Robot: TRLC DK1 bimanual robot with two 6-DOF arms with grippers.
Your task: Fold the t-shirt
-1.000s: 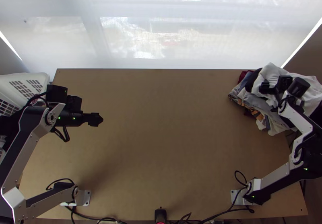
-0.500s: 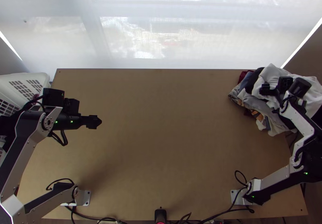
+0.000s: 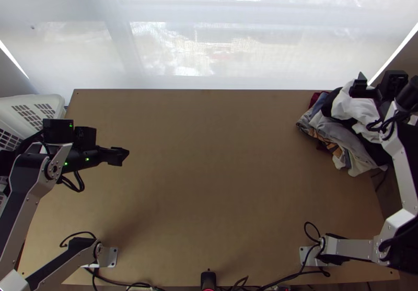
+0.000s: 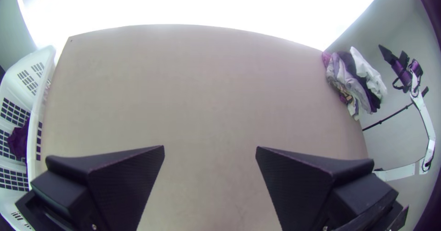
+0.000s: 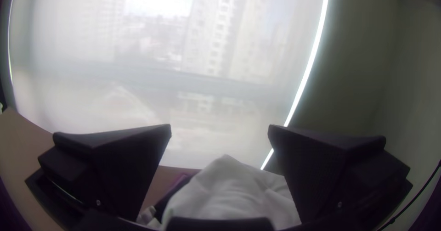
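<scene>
T-shirt identity could not be settled from the views, though the likeliest candidate was the white garment [image 3: 347, 105] bunched on top of the heap [image 3: 334, 131] at the far right corner. A dark garment [image 3: 379, 154] lay beside it, with greyish pieces nearer the middle. The white cloth's visible spread had drawn in over the last moment, and more of the dark one had come into sight. Over the same span the right end effector [image 5: 219, 132] had shifted outward and toward the window, ending up raised beyond the heap. Its fingers stood wide apart and had hold of nothing. The left end effector [image 4: 210, 147] had eased slightly back toward its own side, over the surface [image 3: 224, 186], also spread wide and without a load. Past it, at the left edge, stood a white basket [image 3: 44, 99] with some dark cloth [image 4: 19, 140] inside. Work on the cloth was therefore over; the right arm probably needed to go back to its base, empty, leaving the heap as it was.
</scene>
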